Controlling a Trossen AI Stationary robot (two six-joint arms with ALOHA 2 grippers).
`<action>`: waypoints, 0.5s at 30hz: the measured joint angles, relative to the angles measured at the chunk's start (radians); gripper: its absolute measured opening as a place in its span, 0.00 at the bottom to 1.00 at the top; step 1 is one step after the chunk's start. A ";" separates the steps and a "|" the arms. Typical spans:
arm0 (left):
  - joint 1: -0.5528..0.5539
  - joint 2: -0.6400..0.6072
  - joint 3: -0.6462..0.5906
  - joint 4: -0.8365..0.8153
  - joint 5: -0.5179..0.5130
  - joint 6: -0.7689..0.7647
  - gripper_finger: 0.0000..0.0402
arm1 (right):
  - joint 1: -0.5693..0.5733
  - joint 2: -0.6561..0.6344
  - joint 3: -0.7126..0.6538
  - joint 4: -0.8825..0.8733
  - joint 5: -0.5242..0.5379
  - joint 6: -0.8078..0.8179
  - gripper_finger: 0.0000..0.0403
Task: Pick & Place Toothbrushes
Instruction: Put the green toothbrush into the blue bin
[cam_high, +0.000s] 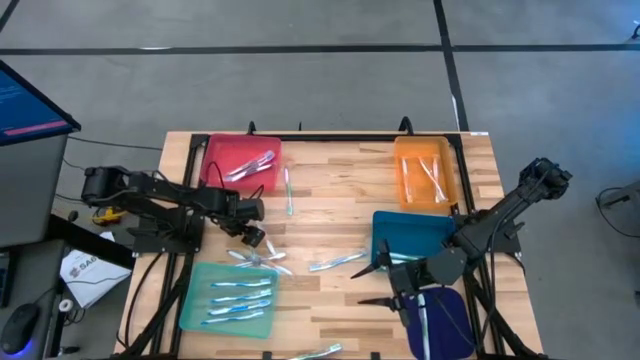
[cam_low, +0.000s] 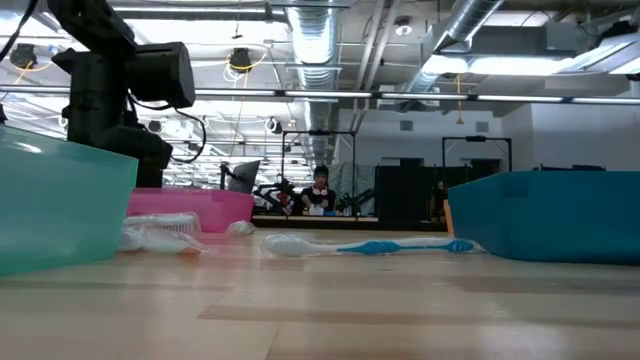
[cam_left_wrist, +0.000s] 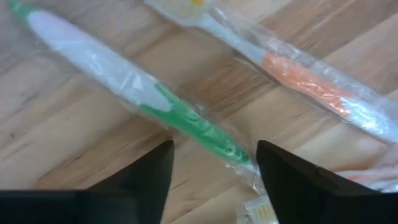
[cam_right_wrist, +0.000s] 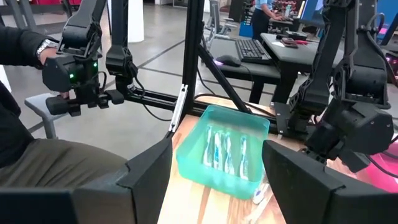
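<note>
The left gripper (cam_left_wrist: 214, 165) is hovering open just above a wrapped green toothbrush (cam_left_wrist: 134, 87) lying on the desk (cam_left_wrist: 74, 149), its jaws straddling the handle end.

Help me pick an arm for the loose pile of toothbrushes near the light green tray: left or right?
Left, probably. The left gripper hangs open just above that pile, a green toothbrush between its fingers. The right gripper waits by the blue trays.

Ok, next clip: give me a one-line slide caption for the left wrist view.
Open left gripper hovering over a wrapped green-and-white toothbrush on the wooden table, an orange-handled toothbrush lying beside it.
</note>
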 joint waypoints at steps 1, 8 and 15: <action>0.000 -0.008 -0.002 0.000 -0.006 -0.001 0.52 | -0.002 0.000 0.000 0.000 0.000 0.000 0.61; 0.000 -0.021 -0.006 -0.009 -0.033 0.031 0.13 | -0.006 0.000 0.000 0.000 0.000 0.000 0.61; -0.001 -0.021 -0.006 0.016 -0.064 0.097 0.05 | -0.006 0.000 0.000 -0.008 0.000 0.000 0.61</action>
